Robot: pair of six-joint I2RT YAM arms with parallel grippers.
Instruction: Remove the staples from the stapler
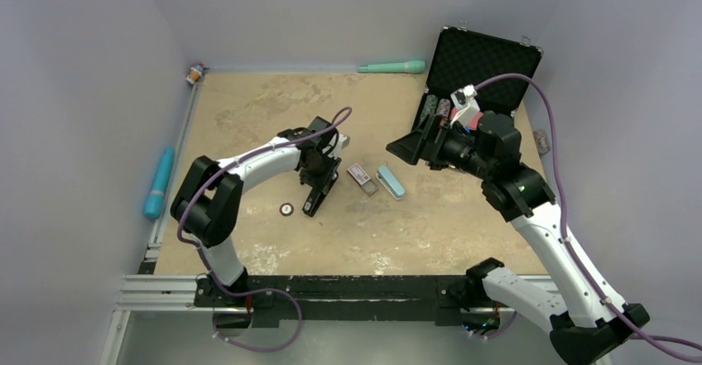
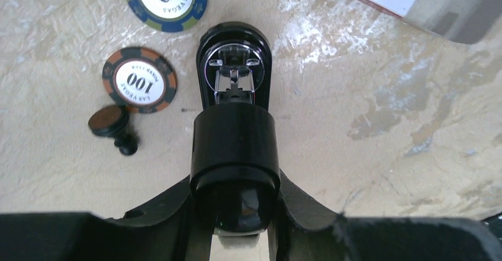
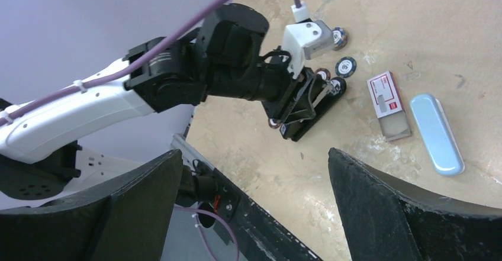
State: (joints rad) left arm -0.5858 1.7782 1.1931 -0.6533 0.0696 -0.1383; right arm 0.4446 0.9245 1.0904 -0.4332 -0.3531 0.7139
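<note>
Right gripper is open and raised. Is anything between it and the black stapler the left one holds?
Nothing visible in the air. The pink-and-white box and light blue bar lie flat on the table between the right gripper and the black stapler. The left gripper is clamped on it.

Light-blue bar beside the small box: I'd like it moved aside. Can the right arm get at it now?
Probably yes: the right gripper hangs open and empty near the light-blue bar, which lies flat with nothing over it or between them.
</note>
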